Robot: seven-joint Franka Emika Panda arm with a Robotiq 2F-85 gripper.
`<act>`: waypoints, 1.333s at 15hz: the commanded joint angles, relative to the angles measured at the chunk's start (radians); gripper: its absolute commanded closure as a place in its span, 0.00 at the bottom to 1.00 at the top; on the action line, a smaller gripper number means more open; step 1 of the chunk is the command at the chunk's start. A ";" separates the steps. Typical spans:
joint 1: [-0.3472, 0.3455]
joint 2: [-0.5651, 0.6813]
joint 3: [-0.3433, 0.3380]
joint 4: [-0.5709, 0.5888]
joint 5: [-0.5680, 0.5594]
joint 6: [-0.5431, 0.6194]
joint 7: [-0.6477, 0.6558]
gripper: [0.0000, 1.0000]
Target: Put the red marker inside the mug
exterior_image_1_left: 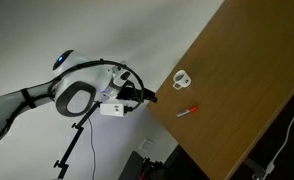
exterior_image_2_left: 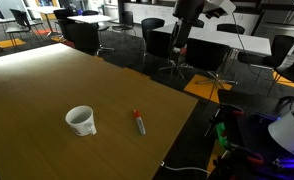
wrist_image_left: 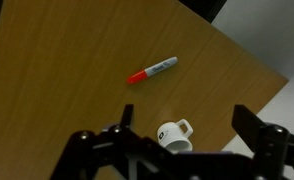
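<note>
Bare wooden table [exterior_image_2_left: 47, 80]; office chairs [exterior_image_2_left: 162, 42] and desks crowd the room behind. Red marker [wrist_image_left: 152, 70] lies flat on the wood near the upright white mug [wrist_image_left: 174, 134], not touching. Gripper [wrist_image_left: 182, 112] hangs well apart from both, jaws spread wide, empty.

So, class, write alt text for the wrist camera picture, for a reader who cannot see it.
A red marker lies on a wooden table, apart from a white mug that sits nearer the camera. The dark gripper fills the bottom edge of the picture, open and holding nothing.
</note>
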State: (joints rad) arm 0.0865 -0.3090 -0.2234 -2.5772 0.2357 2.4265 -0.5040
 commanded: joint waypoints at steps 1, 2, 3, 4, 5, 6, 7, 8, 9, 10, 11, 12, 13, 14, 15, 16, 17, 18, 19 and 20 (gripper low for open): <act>-0.016 0.000 0.016 0.001 0.006 -0.003 -0.003 0.00; -0.016 0.000 0.016 0.001 0.006 -0.003 -0.003 0.00; -0.019 0.000 0.023 -0.002 -0.005 0.005 0.004 0.00; -0.020 0.001 0.030 -0.004 -0.002 0.014 0.019 0.00; -0.019 0.003 0.038 -0.008 0.003 0.028 0.040 0.00; -0.021 0.007 0.048 -0.010 0.001 0.038 0.065 0.00; -0.025 0.012 0.062 -0.014 -0.002 0.053 0.105 0.00; -0.030 0.018 0.079 -0.017 -0.009 0.069 0.156 0.00; -0.033 0.027 0.100 -0.020 -0.012 0.092 0.215 0.00; -0.035 0.038 0.117 -0.021 -0.013 0.107 0.268 0.00; -0.036 0.054 0.138 -0.019 -0.013 0.122 0.331 0.00; -0.038 0.076 0.158 -0.015 -0.015 0.137 0.397 0.00; -0.038 0.093 0.175 -0.009 -0.014 0.140 0.454 0.00; -0.041 0.113 0.193 -0.006 -0.022 0.151 0.513 0.00; -0.038 0.136 0.207 -0.001 -0.014 0.156 0.559 0.00; -0.035 0.160 0.219 0.004 -0.004 0.158 0.604 0.00; -0.030 0.185 0.226 0.012 0.011 0.154 0.637 0.00; -0.027 0.212 0.235 0.019 0.023 0.159 0.669 0.00; -0.025 0.240 0.242 0.028 0.033 0.164 0.695 0.00; -0.022 0.273 0.246 0.036 0.052 0.189 0.713 0.00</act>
State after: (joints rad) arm 0.0652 -0.1264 0.0003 -2.5806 0.2486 2.5686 0.1350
